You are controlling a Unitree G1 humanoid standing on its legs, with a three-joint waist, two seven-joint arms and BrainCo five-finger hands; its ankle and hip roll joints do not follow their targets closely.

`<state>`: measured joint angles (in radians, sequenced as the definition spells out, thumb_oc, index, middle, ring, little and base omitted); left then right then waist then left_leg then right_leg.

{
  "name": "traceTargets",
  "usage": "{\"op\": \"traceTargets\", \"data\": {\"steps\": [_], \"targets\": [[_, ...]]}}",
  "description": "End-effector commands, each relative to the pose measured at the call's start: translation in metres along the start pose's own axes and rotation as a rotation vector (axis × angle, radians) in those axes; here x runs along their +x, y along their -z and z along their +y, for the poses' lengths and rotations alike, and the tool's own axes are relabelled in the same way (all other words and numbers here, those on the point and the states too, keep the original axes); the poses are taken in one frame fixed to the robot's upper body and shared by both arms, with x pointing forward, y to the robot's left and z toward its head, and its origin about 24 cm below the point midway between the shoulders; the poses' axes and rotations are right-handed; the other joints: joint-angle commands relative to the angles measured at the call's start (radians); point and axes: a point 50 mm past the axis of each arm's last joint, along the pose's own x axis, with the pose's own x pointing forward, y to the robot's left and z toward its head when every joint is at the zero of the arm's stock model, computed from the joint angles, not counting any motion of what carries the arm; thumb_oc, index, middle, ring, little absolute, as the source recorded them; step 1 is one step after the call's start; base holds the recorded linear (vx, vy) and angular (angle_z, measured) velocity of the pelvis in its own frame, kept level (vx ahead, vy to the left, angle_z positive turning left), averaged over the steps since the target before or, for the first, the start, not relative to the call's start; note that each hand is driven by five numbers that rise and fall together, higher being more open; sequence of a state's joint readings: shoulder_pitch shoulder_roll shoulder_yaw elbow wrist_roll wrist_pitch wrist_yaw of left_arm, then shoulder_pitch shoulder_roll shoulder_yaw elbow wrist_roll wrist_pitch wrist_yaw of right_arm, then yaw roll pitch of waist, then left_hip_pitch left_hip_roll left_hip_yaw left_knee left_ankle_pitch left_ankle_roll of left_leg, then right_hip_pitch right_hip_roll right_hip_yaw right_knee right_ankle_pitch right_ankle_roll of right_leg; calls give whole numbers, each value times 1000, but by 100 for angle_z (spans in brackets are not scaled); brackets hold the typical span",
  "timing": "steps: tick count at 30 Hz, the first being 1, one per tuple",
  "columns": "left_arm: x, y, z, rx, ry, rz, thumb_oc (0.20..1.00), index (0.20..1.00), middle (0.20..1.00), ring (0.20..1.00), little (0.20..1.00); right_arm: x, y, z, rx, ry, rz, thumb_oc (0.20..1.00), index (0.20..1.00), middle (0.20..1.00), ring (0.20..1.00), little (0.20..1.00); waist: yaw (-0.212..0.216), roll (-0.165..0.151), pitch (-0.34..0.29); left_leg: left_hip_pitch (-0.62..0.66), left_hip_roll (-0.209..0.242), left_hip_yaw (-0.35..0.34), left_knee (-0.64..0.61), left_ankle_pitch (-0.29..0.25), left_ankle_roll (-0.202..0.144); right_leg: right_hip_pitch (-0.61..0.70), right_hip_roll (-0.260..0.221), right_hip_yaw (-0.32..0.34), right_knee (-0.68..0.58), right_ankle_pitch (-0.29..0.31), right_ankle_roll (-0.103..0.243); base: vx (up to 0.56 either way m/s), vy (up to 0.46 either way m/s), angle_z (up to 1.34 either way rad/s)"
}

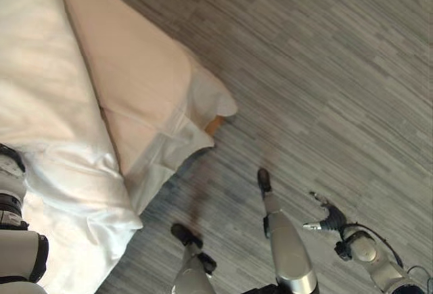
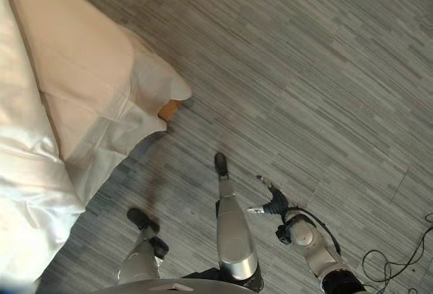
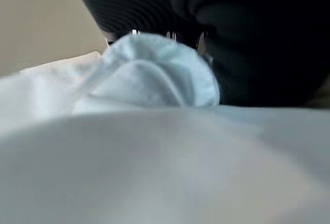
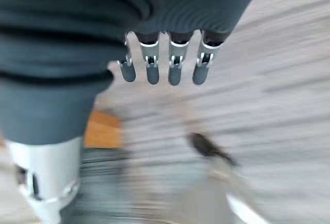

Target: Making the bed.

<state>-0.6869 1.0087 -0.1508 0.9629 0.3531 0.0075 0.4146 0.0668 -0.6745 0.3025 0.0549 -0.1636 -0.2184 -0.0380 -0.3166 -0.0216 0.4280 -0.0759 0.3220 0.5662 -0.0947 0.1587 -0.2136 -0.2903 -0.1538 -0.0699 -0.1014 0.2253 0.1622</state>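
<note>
Left eye view: grey plank floor (image 1: 325, 71) everywhere, bed (image 1: 135, 78) corner beside it — white duvet (image 1: 61, 159) bunched right against the left hand (image 3: 154, 7), fingers hidden, can't tell. Right hand (image 2: 272, 203) hangs over floor — fingers (image 4: 175, 64) straight, empty.

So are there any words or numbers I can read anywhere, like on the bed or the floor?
None. The white sheet, the beige cover and the grey plank floor carry no words, numbers or signs. The right hand and the left hand show no readable print either.
</note>
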Motion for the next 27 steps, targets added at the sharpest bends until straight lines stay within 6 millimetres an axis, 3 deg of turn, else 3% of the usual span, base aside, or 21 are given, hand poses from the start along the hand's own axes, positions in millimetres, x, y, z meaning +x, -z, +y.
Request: {"op": "traceTargets", "data": {"steps": [1, 2, 6, 8, 9, 10, 12, 13, 16, 17, 18, 21, 23, 27], "targets": [[-1, -81, 4, -297, -68, -275, 200, 200, 200, 200, 200, 7, -49, -38, -149, 109, -269, 1000, 1000, 1000, 1000, 1000, -63, 13, -130, 36, 63, -5, 7, 72, -48, 43, -17, 41, 39, -105, 68, 80, -35, -1], [-7, -108, 4, -363, -64, -370, 200, 200, 200, 200, 200, 7, -65, -46, -189, 123, -348, 1000, 1000, 1000, 1000, 1000, -71, 15, -142, 57, 59, -7, 7, 67, -48, 61, -16, 41, 39, -110, 64, 116, -47, 5], [-45, -170, -12, -503, 0, -590, 200, 200, 200, 200, 200, -13, -121, -60, -371, 154, -613, 1000, 1000, 1000, 1000, 1000, -109, 18, -187, 136, 51, 2, 7, 50, -48, 124, -8, 63, 37, -127, 56, 117, -23, 4], [-65, -186, -20, -548, 39, -665, 200, 200, 200, 200, 200, -23, -137, -64, -429, 177, -688, 1000, 1000, 1000, 1000, 1000, -124, 26, -209, 173, 45, 22, 10, 41, -48, 140, 0, 90, 36, -134, 55, 111, 4, -29], [-85, -207, -28, -597, 81, -728, 200, 200, 200, 200, 200, -25, -148, -69, -473, 207, -732, 1000, 1000, 1000, 1000, 1000, -152, 26, -225, 210, 45, 52, 15, 42, -48, 146, 7, 120, 37, -137, 56, 86, 11, -42], [-85, -207, -29, -598, 82, -727, 200, 200, 200, 200, 200, -25, -148, -69, -474, 206, -730, 1000, 1000, 1000, 1000, 1000, -148, 27, -224, 214, 45, 56, 14, 41, -48, 147, 8, 124, 37, -137, 56, 88, -7, -51], [-108, -226, -51, -612, 169, -750, 200, 200, 200, 200, 200, -24, -158, -71, -441, 224, -780, 1000, 1000, 1000, 1000, 1000, -180, 26, -244, 255, 47, 98, 19, 50, -48, 147, 21, 160, 46, -139, 54, 67, -54, -75], [-108, -227, -52, -612, 167, -750, 1000, 1000, 1000, 1000, 1000, -24, -158, -71, -441, 223, -780, 1000, 1000, 1000, 1000, 1000, -175, 26, -242, 259, 47, 104, 18, 49, -48, 146, 22, 166, 47, -139, 54, 45, -68, -73], [-121, -234, -79, -466, 226, -763, 1000, 1000, 1000, 1000, 1000, -22, -164, -72, -406, 228, -818, 1000, 1000, 1000, 1000, 1000, -210, 33, -249, 282, 52, 136, 21, 69, -48, 141, 31, 187, 50, -141, 54, 17, -52, -43], [-120, -235, -79, -466, 224, -763, 1000, 1000, 1000, 1000, 1000, -22, -164, -72, -406, 228, -818, 1000, 1000, 1000, 1000, 1000, -208, 33, -248, 282, 52, 138, 21, 69, -48, 140, 31, 189, 51, -141, 54, -24, -72, -32], [-125, -236, -106, -315, 306, -739, 1000, 1000, 1000, 1000, 1000, -21, -175, -69, -339, 202, -887, 1000, 1000, 1000, 1000, 1000, -232, 43, -242, 286, 54, 157, 21, 85, -48, 123, 35, 198, 61, -141, 53, -25, -48, -23], [-124, -233, -121, -238, 364, -705, 1000, 1000, 1000, 1000, 1000, -22, -185, -67, -307, 168, -947, 1000, 1000, 1000, 1000, 1000, -239, 51, -234, 277, 57, 166, 22, 97, -48, 105, 38, 200, 68, -142, 52, -29, -46, -19], [-122, -226, -129, -241, 398, -642, 1000, 1000, 1000, 1000, 1000, -22, -195, -66, -305, 144, -1003, 1000, 1000, 1000, 1000, 1000, -243, 58, -230, 268, 63, 176, 23, 115, -48, 87, 40, 197, 70, -142, 51, -30, -56, -24], [-109, -226, -121, -275, 362, -601, 1000, 1000, 1000, 1000, 1000, -21, -200, -65, -326, 107, -1029, 1000, 1000, 1000, 1000, 1000, -232, 60, -221, 244, 83, 173, 26, 154, -48, 77, 39, 171, 73, -149, 44, -16, -102, -22]]}}
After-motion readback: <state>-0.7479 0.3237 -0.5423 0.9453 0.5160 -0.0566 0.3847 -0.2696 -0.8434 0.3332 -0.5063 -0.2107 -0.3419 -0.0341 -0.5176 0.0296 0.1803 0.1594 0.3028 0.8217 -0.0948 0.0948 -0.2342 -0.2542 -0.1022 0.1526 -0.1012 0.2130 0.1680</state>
